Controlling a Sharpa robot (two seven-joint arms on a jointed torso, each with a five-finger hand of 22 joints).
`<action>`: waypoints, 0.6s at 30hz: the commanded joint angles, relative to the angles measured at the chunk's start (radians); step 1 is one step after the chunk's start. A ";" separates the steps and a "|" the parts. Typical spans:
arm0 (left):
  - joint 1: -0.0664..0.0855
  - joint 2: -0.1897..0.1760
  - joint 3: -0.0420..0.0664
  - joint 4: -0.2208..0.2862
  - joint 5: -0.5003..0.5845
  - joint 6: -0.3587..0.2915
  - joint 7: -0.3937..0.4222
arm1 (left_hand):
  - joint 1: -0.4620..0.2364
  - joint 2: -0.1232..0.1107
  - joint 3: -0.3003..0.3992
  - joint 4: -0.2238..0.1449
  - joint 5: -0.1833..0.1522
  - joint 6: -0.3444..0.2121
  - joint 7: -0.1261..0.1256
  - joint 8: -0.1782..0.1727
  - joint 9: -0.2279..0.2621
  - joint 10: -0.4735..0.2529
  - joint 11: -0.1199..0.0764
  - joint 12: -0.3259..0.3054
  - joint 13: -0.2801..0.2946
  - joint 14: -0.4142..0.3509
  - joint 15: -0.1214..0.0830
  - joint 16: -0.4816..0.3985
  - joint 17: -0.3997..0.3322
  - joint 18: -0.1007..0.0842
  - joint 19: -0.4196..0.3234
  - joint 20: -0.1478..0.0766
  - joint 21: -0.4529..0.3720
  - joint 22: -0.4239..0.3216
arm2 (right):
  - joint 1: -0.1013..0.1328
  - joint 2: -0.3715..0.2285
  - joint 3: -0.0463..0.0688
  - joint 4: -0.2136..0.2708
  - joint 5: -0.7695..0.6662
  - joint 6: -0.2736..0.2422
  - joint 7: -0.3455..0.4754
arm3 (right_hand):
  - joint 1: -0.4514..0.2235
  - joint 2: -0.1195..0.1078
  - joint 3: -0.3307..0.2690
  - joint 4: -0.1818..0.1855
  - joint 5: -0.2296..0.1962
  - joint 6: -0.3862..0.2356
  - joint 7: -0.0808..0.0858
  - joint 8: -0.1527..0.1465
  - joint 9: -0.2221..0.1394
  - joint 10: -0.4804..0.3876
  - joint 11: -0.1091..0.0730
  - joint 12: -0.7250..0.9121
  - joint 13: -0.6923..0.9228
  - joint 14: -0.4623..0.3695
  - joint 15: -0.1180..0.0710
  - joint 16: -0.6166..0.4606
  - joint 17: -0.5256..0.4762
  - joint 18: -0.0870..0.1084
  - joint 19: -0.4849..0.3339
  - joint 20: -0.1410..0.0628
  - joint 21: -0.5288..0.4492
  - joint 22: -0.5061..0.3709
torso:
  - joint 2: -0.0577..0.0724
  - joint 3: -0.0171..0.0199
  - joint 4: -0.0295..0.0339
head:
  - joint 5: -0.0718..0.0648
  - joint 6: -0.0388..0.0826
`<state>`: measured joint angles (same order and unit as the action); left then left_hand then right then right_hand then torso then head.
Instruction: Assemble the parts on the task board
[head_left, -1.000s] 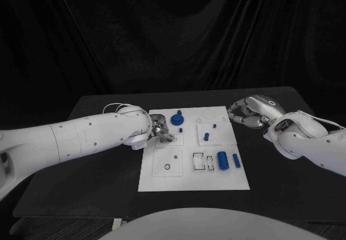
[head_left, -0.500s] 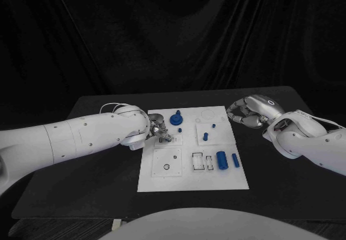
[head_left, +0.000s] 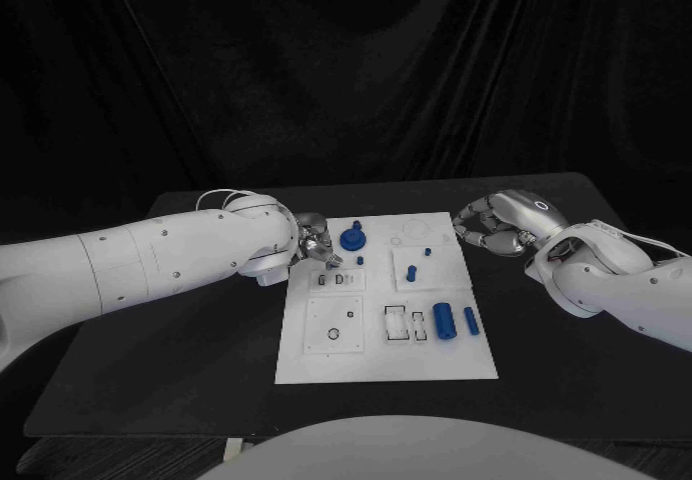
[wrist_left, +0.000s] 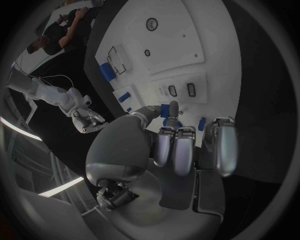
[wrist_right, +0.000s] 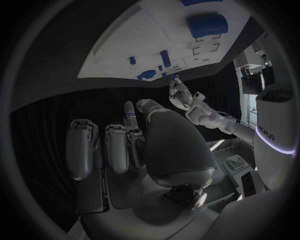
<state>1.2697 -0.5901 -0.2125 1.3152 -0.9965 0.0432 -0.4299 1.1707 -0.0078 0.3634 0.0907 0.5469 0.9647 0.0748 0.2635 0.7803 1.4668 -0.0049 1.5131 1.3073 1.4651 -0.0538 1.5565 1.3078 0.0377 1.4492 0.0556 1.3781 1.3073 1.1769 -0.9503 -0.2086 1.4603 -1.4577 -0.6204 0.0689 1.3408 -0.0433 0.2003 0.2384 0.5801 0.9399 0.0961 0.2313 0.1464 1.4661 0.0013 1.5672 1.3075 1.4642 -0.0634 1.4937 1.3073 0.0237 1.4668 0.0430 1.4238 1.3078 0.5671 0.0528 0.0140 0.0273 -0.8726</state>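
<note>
The white task board (head_left: 433, 365) lies mid-table. On it stand a blue knob (head_left: 353, 238), a small blue peg (head_left: 359, 260) and a longer peg (head_left: 411, 271). A thick blue cylinder (head_left: 446, 320) and a slim blue bar (head_left: 472, 320) lie at its right side. My left hand (head_left: 317, 250) hovers over the board's far left corner, beside the knob. Its thumb (wrist_left: 172, 106) and a finger pinch a small blue part (wrist_left: 164, 110), which also shows at that hand's tip (wrist_right: 175, 78). My right hand (head_left: 490, 225) hangs off the board's far right edge, fingers curled in on nothing.
Two small slots (head_left: 339, 281) sit just in front of the left hand. A square inset with a hole (head_left: 335, 330) and rectangular frames (head_left: 404, 322) lie nearer me. Bare black table (head_left: 188, 340) surrounds the board.
My left hand has drawn back from over the small slots toward the board's far left corner, next to the knob. The right hand has stayed put.
</note>
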 joint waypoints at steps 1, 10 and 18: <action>0.005 0.005 0.001 -0.005 0.002 0.058 0.024 | -0.001 0.000 0.087 -0.088 -0.009 0.006 -0.007 0.006 0.000 0.056 -0.004 0.005 0.208 0.094 -0.005 0.003 0.239 0.010 0.003 -0.002 0.003 0.201 | -0.003 0.001 0.001 -0.001 -0.002 0.007 -0.017 | 0.008 0.000 0.007 0.001 0.005 0.005 0.002 -0.003 0.001 0.105 0.009 0.004 0.263 0.074 0.006 -0.006 0.095 0.015 0.040 0.007 -0.003 0.212 | 0.001 0.0002 0.0009 | 0.000 0.000; 0.014 0.019 0.001 -0.033 0.025 0.178 -0.020 | -0.022 -0.008 0.088 -0.087 -0.040 0.012 -0.013 0.013 0.001 0.066 -0.008 0.015 0.218 0.099 -0.009 0.008 0.249 0.009 0.007 -0.004 0.008 0.202 | -0.003 0.001 0.001 -0.001 -0.002 0.007 -0.018 | 0.009 0.000 0.008 0.001 0.005 0.004 0.002 -0.003 0.001 0.105 0.009 0.004 0.263 0.074 0.006 -0.006 0.094 0.015 0.039 0.007 -0.004 0.211 | 0.001 0.0000 0.0006 | 0.000 0.000; 0.036 0.056 0.001 -0.106 0.155 0.283 -0.101 | -0.029 -0.007 0.090 -0.085 -0.048 0.011 -0.013 0.010 -0.002 0.070 -0.009 0.019 0.223 0.099 -0.010 0.008 0.249 0.008 0.009 -0.005 0.010 0.203 | -0.003 0.000 0.001 0.001 -0.002 0.006 -0.019 | 0.009 0.000 0.008 0.001 0.005 0.004 0.002 -0.003 0.001 0.105 0.009 0.004 0.263 0.074 0.006 -0.006 0.094 0.015 0.039 0.007 -0.004 0.211 | 0.001 0.0000 0.0008 | 0.001 0.000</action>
<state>1.3023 -0.5384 -0.2123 1.2153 -0.9212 0.2461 -0.4848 1.1436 -0.0184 0.4075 0.0468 0.5025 0.9652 0.0753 0.2712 0.7799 1.4668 -0.0049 1.5290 1.3073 1.4687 -0.0573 1.5611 1.3077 0.0377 1.4529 0.0521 1.3829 1.3073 1.1768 -0.9497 -0.2086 1.4595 -1.4577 -0.6171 0.0672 1.3408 -0.0433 0.2003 0.2385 0.5801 0.9399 0.0961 0.2313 0.1463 1.4661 0.0013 1.5673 1.3073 1.4643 -0.0634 1.4937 1.3073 0.0236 1.4669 0.0430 1.4238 1.3076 0.5682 0.0528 0.0151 0.0295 -0.8726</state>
